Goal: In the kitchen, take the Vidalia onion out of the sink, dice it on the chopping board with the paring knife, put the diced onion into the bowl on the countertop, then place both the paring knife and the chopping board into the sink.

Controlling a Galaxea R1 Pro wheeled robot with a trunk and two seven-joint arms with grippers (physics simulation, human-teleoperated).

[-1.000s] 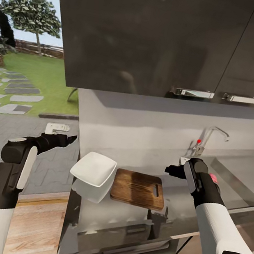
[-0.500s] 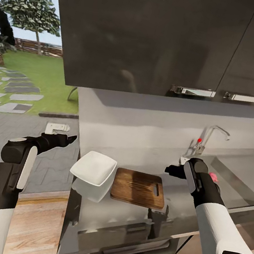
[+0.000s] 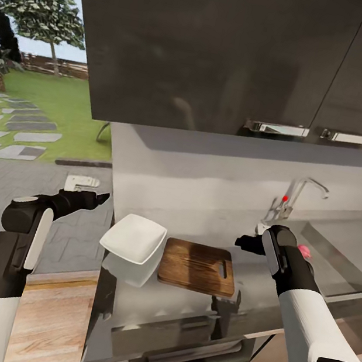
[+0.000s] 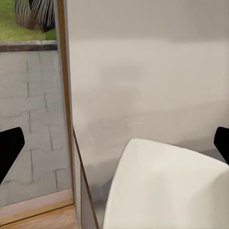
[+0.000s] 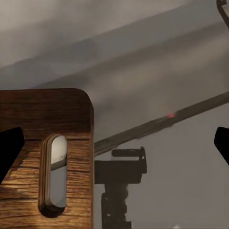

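While both arms hover above the grey countertop (image 3: 257,289), the right gripper (image 3: 240,241) hangs spread wide and empty just past the handle end of the chopping board (image 3: 198,267). Beside the board sits the white bowl (image 3: 133,239), below the equally wide, empty left gripper (image 3: 101,196). A pinkish Vidalia onion (image 3: 304,249) lies in the sink (image 3: 340,256) beneath the tap (image 3: 294,198).

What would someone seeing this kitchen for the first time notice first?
Probably the white bowl and the dark wooden chopping board side by side on the grey countertop. To the right, a small pink Vidalia onion peeks out of the sink, behind the right arm.
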